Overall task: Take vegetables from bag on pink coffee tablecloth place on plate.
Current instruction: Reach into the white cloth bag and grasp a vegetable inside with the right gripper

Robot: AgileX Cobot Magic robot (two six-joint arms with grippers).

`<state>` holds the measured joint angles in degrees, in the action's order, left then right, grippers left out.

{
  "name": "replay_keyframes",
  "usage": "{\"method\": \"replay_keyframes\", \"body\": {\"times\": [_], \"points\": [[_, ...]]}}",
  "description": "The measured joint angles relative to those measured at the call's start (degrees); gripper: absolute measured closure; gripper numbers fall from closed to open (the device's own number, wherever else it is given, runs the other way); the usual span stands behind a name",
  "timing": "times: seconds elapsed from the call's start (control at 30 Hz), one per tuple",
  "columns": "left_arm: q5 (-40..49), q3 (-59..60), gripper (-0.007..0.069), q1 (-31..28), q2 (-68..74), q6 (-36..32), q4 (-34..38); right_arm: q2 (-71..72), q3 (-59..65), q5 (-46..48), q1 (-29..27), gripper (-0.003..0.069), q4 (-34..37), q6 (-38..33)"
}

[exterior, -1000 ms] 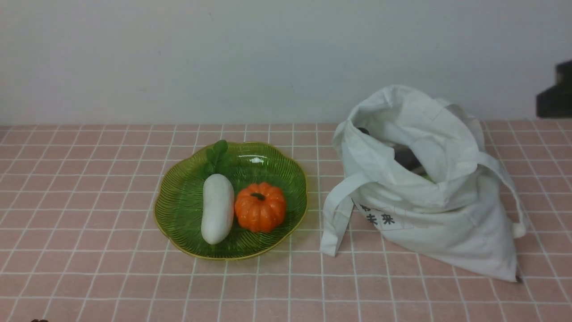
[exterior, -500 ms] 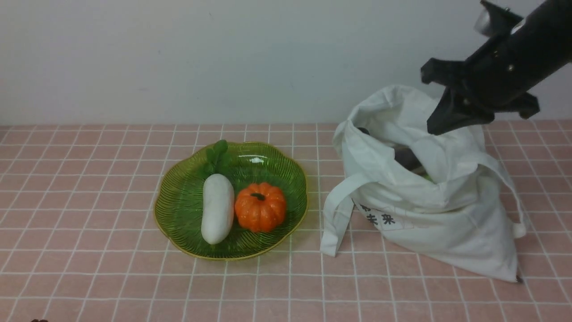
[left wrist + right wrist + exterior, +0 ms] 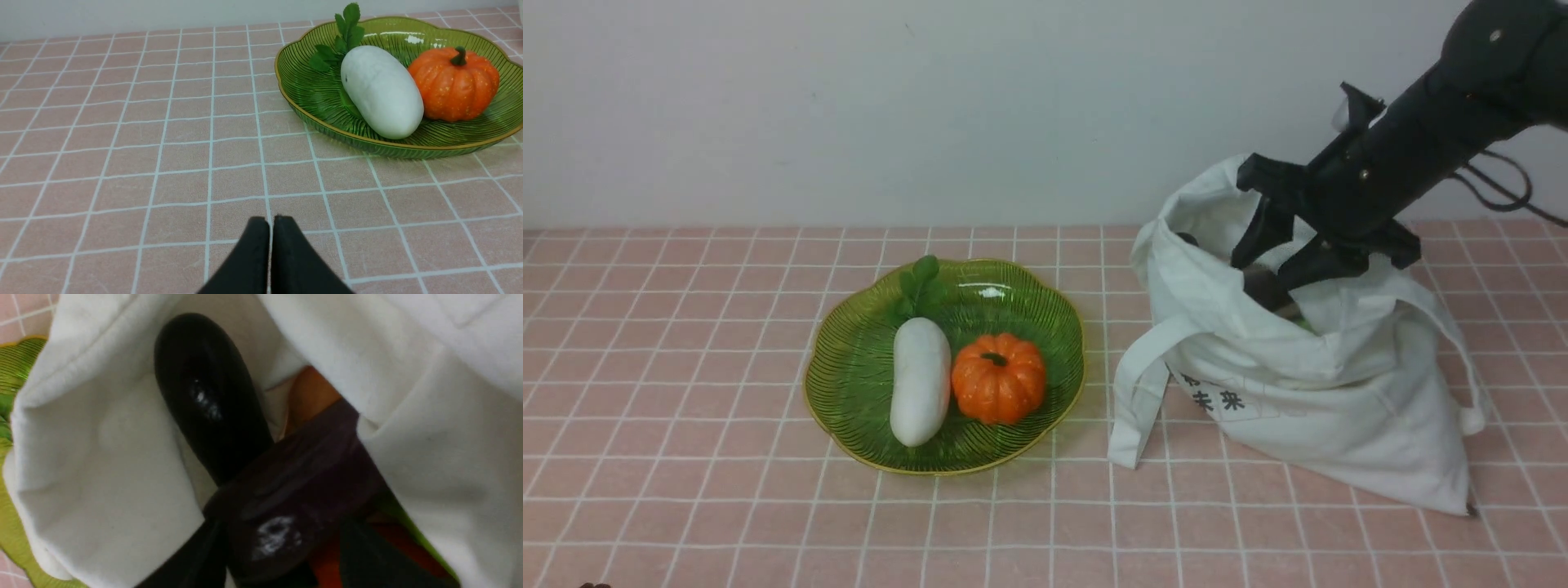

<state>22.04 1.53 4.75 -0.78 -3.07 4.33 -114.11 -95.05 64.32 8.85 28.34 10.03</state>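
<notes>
Right hand (image 3: 1264, 273) now amid bag (image 3: 1323, 392) folds

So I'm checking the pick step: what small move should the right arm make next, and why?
Probably lower the right gripper a little deeper into the bag, then close. Its jaws stand open at the bag's mouth, and the right wrist view shows a dark purple vegetable lying between them, not yet gripped.

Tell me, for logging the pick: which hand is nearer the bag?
Right. The right hand is at the bag's open mouth; the left hand is over the tablecloth, beside the plate.
</notes>
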Motion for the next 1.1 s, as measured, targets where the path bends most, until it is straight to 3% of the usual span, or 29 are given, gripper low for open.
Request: {"method": "replay_keyframes", "body": {"times": [0.03, 0.13, 0.6, 0.77, 0.87, 1.1], "points": [[0.0, 0.0, 0.0630, 0.0, 0.0, 0.0, 0.0, -1.4, -0.3, -0.1, 0.0, 0.0222, 1.4, 1.3], [0.0, 0.0, 0.0630, 0.0, 0.0, 0.0, 0.0, -3.0, -0.6, -0.1, 0.0, 0.0179, 1.7, 4.3], [0.0, 0.0, 0.0630, 0.0, 0.0, 0.0, 0.0, -4.7, -1.0, -1.4, 0.0, 0.0165, -1.0, 11.1], [0.0, 0.0, 0.0630, 0.0, 0.0, 0.0, 0.0, -5.9, -1.5, -1.7, 0.0, 0.0204, 0.7, 11.3], [0.0, 0.0, 0.0630, 0.0, 0.0, 0.0, 0.0, -6.4, -1.6, -1.5, 0.0, 0.0291, 1.8, 10.9], [0.0, 0.0, 0.0630, 0.0, 0.0, 0.0, 0.0, -5.7, -1.7, -0.8, -0.1, 0.0298, 1.0, 7.5]]}}
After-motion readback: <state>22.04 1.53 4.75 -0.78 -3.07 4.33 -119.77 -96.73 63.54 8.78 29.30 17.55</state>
